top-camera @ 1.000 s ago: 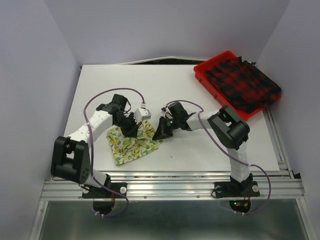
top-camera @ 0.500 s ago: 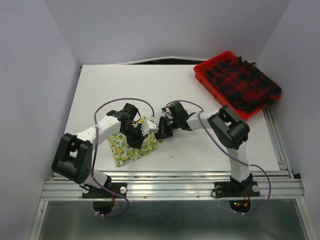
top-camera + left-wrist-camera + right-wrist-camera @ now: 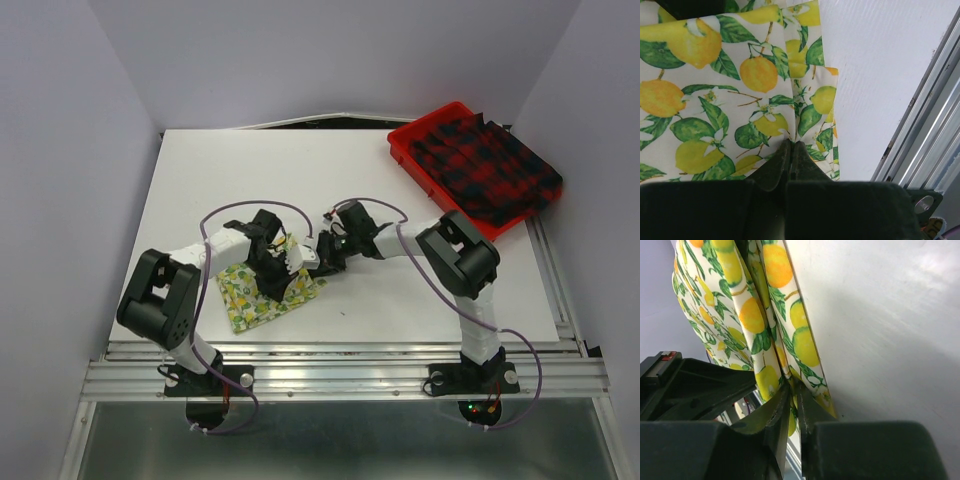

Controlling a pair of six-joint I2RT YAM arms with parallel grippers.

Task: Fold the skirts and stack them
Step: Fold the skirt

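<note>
Left gripper (image 3: 272, 262) is clenched on the lemon skirt (image 3: 250, 298). In the left wrist view its fingertips meet on a folded edge of the print, with more cloth spread flat ahead of the tips and to their left, and bare table (image 3: 250, 170) off to their right. Right gripper (image 3: 318, 258) sits just beside the left one, at the skirt's right-hand edge. In its own view a hem runs into a thin slit between the jaws, and I cannot tell whether they are biting it or letting it slip. Over the last second the tools have drawn closer together. The left arm has swung in over the cloth and carried its pinched edge toward the right gripper, which has barely moved. The skirt's outline on the table looks much the same. Judgement: the fold is near its end and the carried edge is about ready to be laid down and pressed. The plaid skirt (image 3: 485, 165) lies well away from both tools, beyond the right arm in the red tray (image 3: 432, 190), bunched and untouched. Stacking is not yet begun.
</note>
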